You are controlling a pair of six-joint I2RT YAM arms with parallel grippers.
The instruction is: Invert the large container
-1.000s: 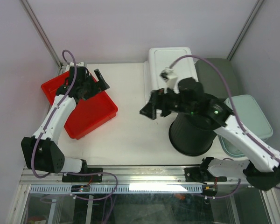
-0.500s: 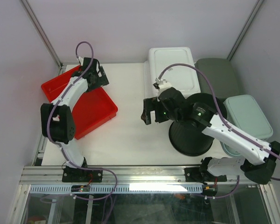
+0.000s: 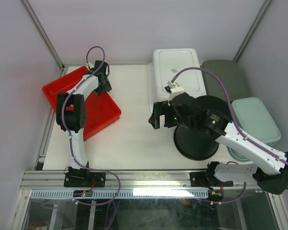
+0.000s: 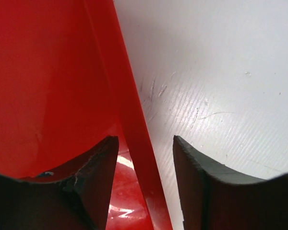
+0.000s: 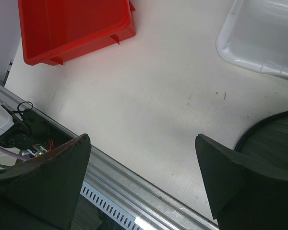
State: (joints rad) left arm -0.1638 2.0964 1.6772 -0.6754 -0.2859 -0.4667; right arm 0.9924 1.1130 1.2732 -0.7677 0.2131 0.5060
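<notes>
End effector (image 4: 145, 149) astride rim of red bin (image 4: 48, 86)

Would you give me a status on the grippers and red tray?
Left gripper open, astride rim of red plastic tray. Right gripper open, empty, over white table. Tray upright, not yet flipped. Black round bucket apart.

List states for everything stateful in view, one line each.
left claw, open, jaws either side of the red tray's rim, not clamped
right claw, open, empty
red tray, upright, open side up
black container, appears mouth-down, base up, clear of both claws
white tub, looks inverted, can't confirm
</notes>
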